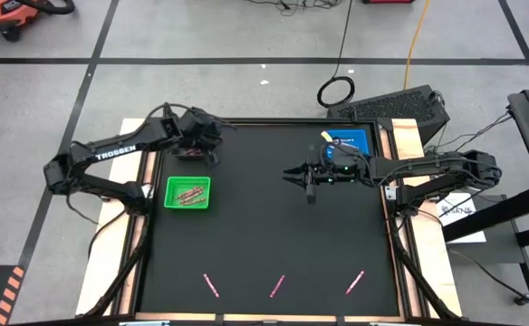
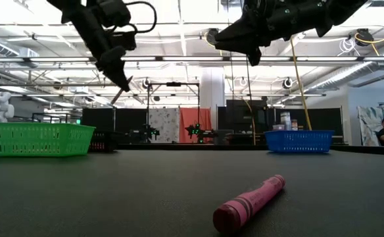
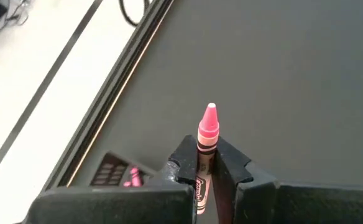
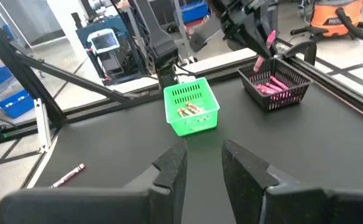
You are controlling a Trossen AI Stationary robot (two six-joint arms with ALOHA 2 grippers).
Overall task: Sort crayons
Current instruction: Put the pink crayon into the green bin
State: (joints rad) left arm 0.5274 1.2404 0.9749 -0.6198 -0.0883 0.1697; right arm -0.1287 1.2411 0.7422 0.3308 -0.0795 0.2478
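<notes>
- The left gripper (image 3: 205, 171) is clamped on a pink crayon (image 3: 207, 129), whose pointed tip sticks out past the fingers.
- It hangs in the air above a black basket (image 4: 275, 86) near the table's far left corner (that basket already holds pink crayons (image 4: 272, 88)).
- Just beside the black basket, along the left edge of the black table (image 1: 264, 226), sits a green basket (image 1: 187, 193) with pale crayons (image 1: 188, 194) lying in it.
- The right gripper (image 4: 203, 167) holds nothing; its two fingers stand apart with a clear gap between them.
- It hovers over the table's far middle, raised off the surface and pointing toward the left side.
- Behind the right gripper, near the far right corner, sits a blue basket (image 1: 349, 143).
- Three pink crayons lie loose along the near edge: one toward the left (image 1: 211, 285), one near the middle (image 1: 277, 287), one toward the right (image 1: 355, 282), all well apart from each other.
- The low view shows one of them (image 2: 249, 201) close up, flat on the table.
</notes>
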